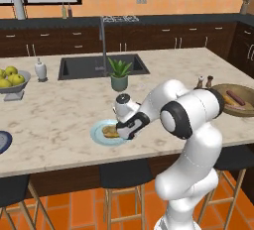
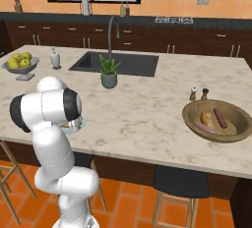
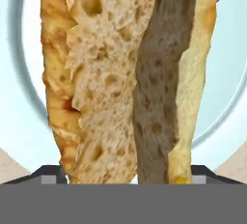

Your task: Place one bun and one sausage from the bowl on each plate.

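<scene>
Split hot-dog bun [image 3: 120, 73] lying on pale light-blue plate [image 1: 97, 136]; gripper [image 1: 118, 131] low over it, finger tips astride, grip or release unclear; light, soft, crushable; best pinched gently mid-length

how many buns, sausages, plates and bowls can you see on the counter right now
buns: 2, one on the light-blue plate at the gripper, bun; one in the wooden bowl, bun
sausages: 2, both in the wooden bowl
plates: 2, the second dark-rimmed
bowls: 2, the second a grey fruit bowl
total: 8
</scene>
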Tool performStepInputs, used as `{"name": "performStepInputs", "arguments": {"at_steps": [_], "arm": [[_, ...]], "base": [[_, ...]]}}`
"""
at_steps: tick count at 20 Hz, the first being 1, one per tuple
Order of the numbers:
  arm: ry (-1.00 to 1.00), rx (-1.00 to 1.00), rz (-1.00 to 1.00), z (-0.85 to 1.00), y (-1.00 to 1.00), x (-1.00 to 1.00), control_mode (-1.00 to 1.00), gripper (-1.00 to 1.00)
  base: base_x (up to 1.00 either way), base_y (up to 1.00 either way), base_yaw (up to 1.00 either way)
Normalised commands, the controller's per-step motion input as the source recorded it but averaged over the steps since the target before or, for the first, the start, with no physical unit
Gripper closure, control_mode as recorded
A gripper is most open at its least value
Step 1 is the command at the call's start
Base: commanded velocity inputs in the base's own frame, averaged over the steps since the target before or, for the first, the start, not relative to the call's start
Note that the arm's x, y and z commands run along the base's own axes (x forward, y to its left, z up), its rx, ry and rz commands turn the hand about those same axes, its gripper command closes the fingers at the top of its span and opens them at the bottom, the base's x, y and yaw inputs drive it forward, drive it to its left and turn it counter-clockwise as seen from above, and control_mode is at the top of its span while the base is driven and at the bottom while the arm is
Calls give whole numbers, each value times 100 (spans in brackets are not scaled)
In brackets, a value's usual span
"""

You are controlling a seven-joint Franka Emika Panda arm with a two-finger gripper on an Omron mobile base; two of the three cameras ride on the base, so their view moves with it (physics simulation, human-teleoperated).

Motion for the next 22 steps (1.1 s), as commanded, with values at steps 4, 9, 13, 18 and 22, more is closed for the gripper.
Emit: {"name": "performStepInputs", "arguments": {"at_steps": [4, 9, 13, 18, 22], "arm": [[68, -19, 8, -1, 13, 15, -100, -100], [45, -39, 0, 27, 10, 8, -100, -100], [26, -36, -2, 62, -1, 0, -100, -100], [-45, 16, -5, 90, -40, -19, -100, -100], [-91, 50, 0, 16, -88, -67, -100, -100]], "base": [[0, 0, 0], [0, 0, 0], [0, 0, 0], [0, 0, 0], [0, 0, 0]]}}
